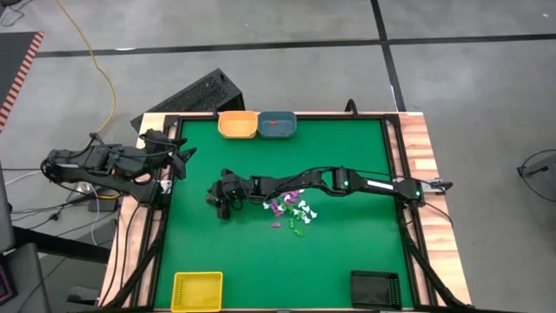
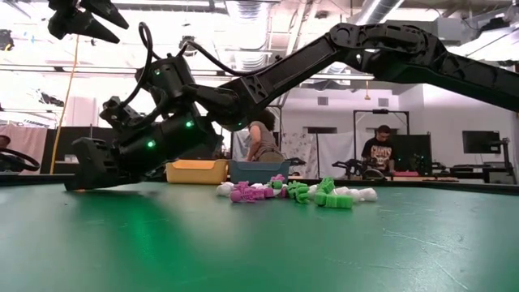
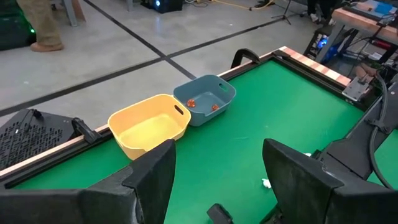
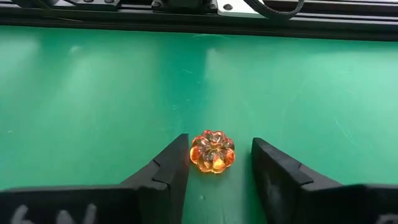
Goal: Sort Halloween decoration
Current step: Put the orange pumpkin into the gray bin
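Yellow tray (image 1: 197, 290), black tray (image 1: 375, 288)

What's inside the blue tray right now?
The blue tray holds two small orange-red trinkets on its floor in the left wrist view. Its near wall hides part of the floor, so more may lie there.

Both arms are black, built of chunky jointed segments. The right arm (image 2: 243, 89) carries small green lights on its wrist housing and a looping black cable above it. Its fingers (image 4: 163, 177) are matte black wedges with angular faces. The left arm's fingers (image 3: 152, 180) look alike: broad, dark, flat-sided.
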Robot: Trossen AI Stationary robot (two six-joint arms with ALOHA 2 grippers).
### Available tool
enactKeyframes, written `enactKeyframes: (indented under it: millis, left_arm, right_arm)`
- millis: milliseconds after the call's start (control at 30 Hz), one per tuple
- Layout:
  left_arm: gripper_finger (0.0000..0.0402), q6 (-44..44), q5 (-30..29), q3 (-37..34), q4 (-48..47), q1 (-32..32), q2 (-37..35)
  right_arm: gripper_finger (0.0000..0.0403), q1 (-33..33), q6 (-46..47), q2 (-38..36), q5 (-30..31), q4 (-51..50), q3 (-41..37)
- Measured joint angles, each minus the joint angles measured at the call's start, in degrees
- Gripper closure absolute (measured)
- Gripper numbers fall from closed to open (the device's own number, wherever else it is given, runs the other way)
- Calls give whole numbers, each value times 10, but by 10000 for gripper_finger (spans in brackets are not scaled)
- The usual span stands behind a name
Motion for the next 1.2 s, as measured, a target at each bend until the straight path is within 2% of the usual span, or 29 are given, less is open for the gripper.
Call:
enactKeyframes:
  millis: [467, 767, 1200]
  left_arm:
    - [170, 0, 0, 0, 0, 0, 0]
    - [170, 0, 0, 0, 0, 0, 0]
    - [170, 0, 0, 0, 1, 0, 0]
  right_arm:
    - [312, 1, 5, -1, 4, -18, 0]
    - [319, 0, 50, -1, 4, -12, 2]
    - [320, -9, 60, 2, -2, -11, 58]
